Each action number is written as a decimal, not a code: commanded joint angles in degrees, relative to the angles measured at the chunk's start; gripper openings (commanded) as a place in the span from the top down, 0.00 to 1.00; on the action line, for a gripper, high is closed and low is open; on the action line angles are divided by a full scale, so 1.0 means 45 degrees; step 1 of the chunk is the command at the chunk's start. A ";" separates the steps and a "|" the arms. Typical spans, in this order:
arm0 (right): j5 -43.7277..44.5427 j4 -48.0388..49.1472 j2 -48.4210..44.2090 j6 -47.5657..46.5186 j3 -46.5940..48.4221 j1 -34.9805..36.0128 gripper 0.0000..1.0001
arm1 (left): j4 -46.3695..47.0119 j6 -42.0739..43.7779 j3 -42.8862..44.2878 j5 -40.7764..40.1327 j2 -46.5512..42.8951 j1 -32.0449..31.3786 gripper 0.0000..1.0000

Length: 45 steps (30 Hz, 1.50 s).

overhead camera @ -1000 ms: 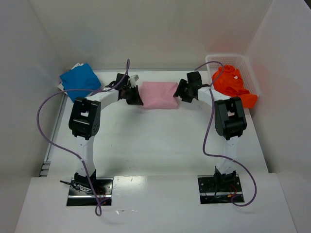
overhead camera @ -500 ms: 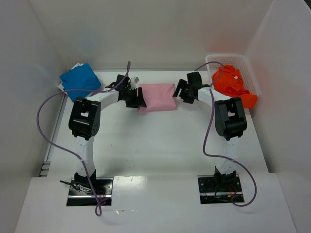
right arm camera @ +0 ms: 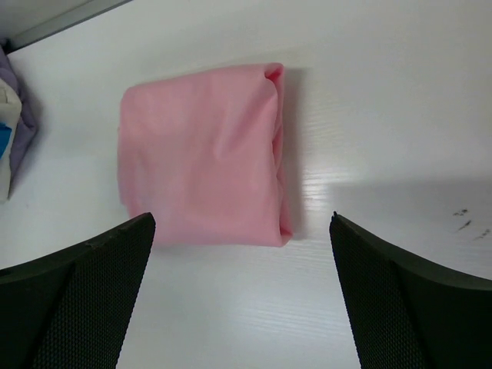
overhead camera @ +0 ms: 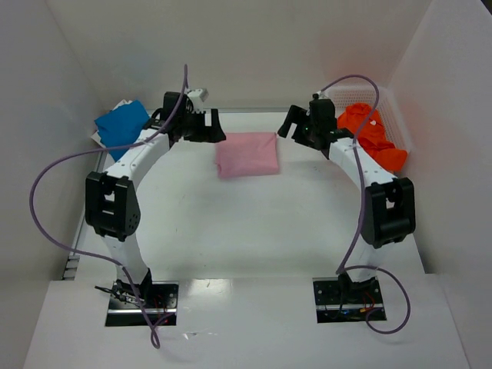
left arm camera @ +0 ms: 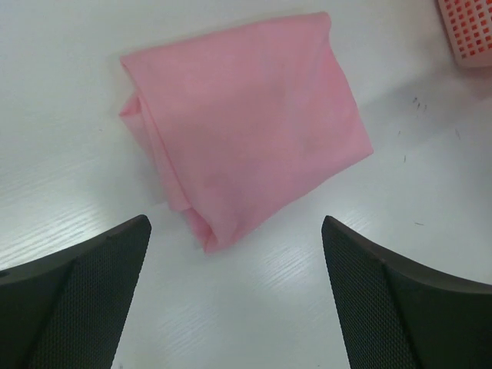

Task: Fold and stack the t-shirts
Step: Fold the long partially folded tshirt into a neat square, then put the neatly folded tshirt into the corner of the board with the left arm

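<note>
Left tool (overhead camera: 214,127), right tool (overhead camera: 291,130): jaws wide (both clear of pink t-shirt (overhead camera: 247,154))

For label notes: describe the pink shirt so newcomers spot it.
On the white table, look at the far middle. The light pink cloth t-shirt lies folded flat; the bright blue shirt is far left, the orange shirt in a white mesh basket.

A folded shirt (overhead camera: 247,154) lies on the table (overhead camera: 231,231), mid-width toward the far side. It sits between the left hand (overhead camera: 214,129) and the right hand (overhead camera: 294,129), apart from both. A second shirt (overhead camera: 121,127) lies at the far left corner, and a third shirt (overhead camera: 369,134) sits in the basket (overhead camera: 361,95) at the far right, spilling over its near rim.
</note>
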 commanded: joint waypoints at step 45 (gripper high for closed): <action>0.0018 0.0118 0.0236 -0.0042 0.0784 0.0101 0.00 | 0.3143 -0.4145 0.0189 0.1538 0.5103 0.1032 0.00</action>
